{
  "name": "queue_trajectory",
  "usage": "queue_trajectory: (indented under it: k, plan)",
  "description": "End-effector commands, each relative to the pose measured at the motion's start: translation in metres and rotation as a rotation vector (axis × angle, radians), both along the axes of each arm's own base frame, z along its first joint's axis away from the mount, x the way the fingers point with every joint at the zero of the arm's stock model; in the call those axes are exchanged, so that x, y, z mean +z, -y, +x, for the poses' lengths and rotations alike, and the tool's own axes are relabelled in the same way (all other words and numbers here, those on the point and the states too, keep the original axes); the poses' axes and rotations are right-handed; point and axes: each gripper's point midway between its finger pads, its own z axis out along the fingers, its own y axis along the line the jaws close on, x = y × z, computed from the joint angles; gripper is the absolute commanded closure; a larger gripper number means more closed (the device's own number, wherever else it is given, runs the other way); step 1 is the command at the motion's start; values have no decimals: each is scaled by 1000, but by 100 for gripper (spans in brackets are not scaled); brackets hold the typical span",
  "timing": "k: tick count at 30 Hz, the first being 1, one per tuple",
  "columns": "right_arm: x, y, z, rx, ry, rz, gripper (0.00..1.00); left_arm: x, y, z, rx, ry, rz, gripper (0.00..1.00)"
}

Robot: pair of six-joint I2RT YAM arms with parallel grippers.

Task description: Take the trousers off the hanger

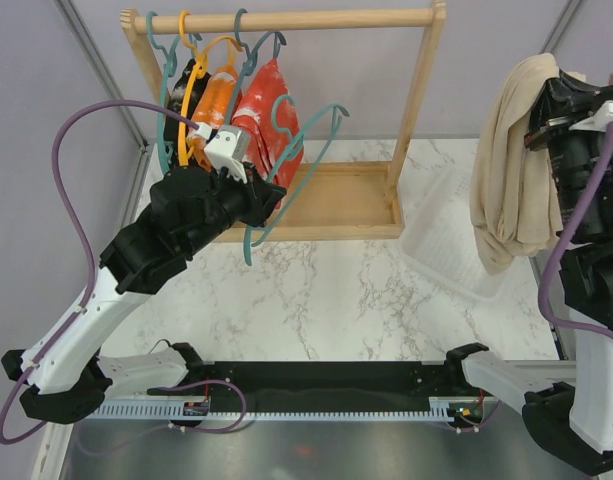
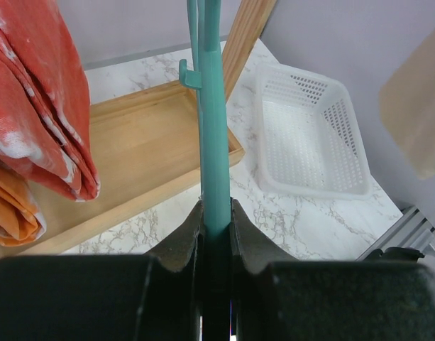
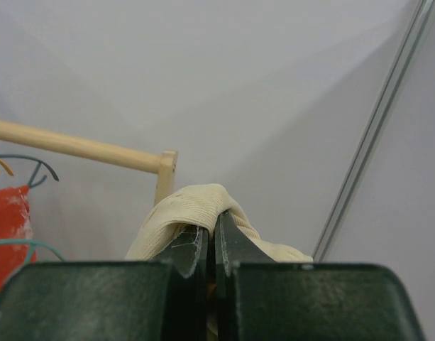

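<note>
- Top view: the beige trousers point(image 1: 506, 160) are seen off the teal hanger point(image 1: 316, 157), hanging from the right gripper point(image 1: 548, 108) at the table's right side, above the basket point(image 1: 456, 250).
- The hanger, apparently bare, is gripped by the left gripper point(image 1: 271, 200) just in front of the rack. The red point(image 1: 271, 110), orange point(image 1: 218, 95) and black point(image 1: 194, 75) pairs are hung from the rail point(image 1: 336, 18).
- The step is best done if the hanger is held steady and the beige pair is lowered over the basket before release (a loose leg could trail over the rim).
- Left wrist view: the jaws are closed tight on the hanger's bar, with no gap left around it.
- Right wrist view: the jaws are nearly closed, and a fold of beige cloth is pinched between them.
</note>
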Motion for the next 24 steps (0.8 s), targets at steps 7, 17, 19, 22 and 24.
queue_trajectory:
  k: [7, 17, 19, 22, 24]
  plan:
    - [-52, 28, 7, -166, -96, -23, 100, 27, -5, -4, -23, 107, -20, 98]
    - [-135, 47, 32, -283, -272, -25, 100, 29, -8, -9, -37, 123, -16, 98]
    - [-141, 53, 35, -313, -289, -11, 100, 28, -7, -9, -43, 122, -12, 98]
    - [-149, 62, 41, -353, -312, 10, 100, 30, -8, -11, -46, 127, -16, 98]
    - [-154, 67, 45, -371, -323, 19, 100, 32, -9, -12, -46, 131, -18, 98]
